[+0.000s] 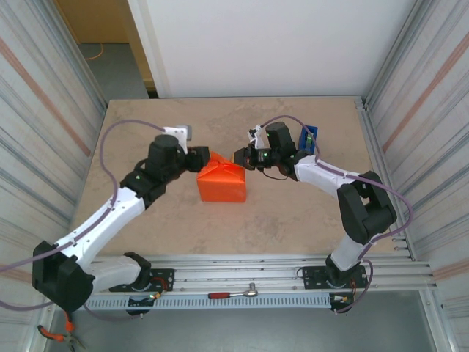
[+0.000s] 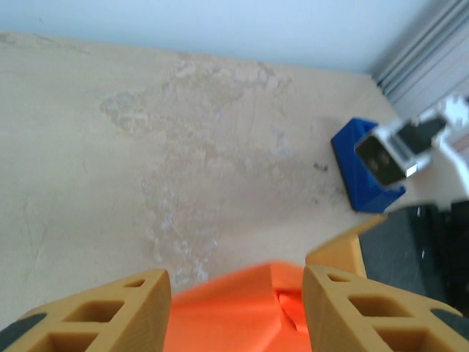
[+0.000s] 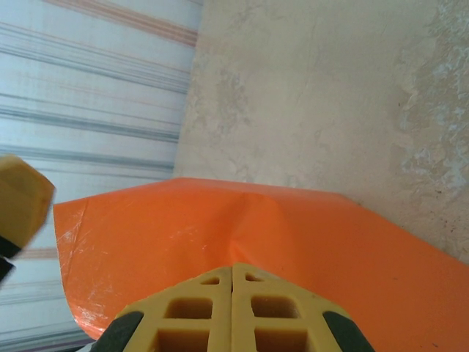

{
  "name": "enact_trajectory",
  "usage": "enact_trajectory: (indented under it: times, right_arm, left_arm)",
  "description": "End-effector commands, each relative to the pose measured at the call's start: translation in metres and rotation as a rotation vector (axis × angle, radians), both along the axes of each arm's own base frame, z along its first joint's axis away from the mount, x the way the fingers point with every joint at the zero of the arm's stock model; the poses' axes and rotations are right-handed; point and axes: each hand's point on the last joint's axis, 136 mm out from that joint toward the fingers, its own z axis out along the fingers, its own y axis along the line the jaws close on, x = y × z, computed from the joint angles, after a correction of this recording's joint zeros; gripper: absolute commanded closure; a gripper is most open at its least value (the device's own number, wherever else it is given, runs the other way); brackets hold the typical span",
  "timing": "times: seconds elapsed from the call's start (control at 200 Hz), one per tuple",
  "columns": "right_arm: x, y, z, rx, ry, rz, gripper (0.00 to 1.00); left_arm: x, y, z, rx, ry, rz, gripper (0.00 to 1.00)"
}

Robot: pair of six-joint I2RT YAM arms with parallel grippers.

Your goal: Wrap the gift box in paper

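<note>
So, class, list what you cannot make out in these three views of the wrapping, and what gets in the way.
Box: top view, wholly covered by the paper.
Dispenser: left wrist view, partly behind the right arm's camera.
Left pincer: left wrist view, bottom edge cuts its fingers; grip on paper unclear.
Right pincer: right wrist view, shut; its own fingers hide whether paper is caught.

- Bright orange paper (image 1: 221, 186) sits mid-table, folded up into a squat, boxy bundle
- Top comes to a peak at the far side, slanted flaps running down from it
- Sheet's glossy, with one pucker creasing an upper flap
- Gift box is hidden under the wrap
</note>
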Motion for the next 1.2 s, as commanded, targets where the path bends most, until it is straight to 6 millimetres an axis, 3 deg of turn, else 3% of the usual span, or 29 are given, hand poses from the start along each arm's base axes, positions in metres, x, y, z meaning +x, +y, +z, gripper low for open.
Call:
enact_trajectory:
  times: [0.0,0.19,0.331,0.601,0.957,1.193]
  right_arm:
    - [-0.034,-0.008,-0.070,-0.140,0.224,0.007,1.00]
    - [-0.036,-0.006,-0.073,-0.144,0.228,0.012,1.00]
    - [-0.037,-0.006,-0.073,-0.145,0.225,0.013,1.00]
    - [-0.037,-0.006,-0.074,-0.147,0.226,0.012,1.00]
    - [-0.035,-0.008,-0.076,-0.154,0.228,0.003,1.00]
    - [-0.036,-0.008,-0.078,-0.160,0.236,-0.001,1.00]
  left_arm:
    - [0.008,-0.006,-0.011,-0.053,0.112,-0.083,0.49]
    - [0.057,-0.004,-0.041,-0.019,0.231,-0.119,0.55]
    - [0.073,-0.014,-0.065,0.012,0.319,-0.191,0.61]
    - [0.045,-0.038,-0.080,-0.014,0.415,-0.357,0.69]
    - [0.006,-0.044,-0.073,-0.031,0.430,-0.462,0.72]
    - [-0.013,-0.045,-0.080,0.004,0.451,-0.498,0.72]
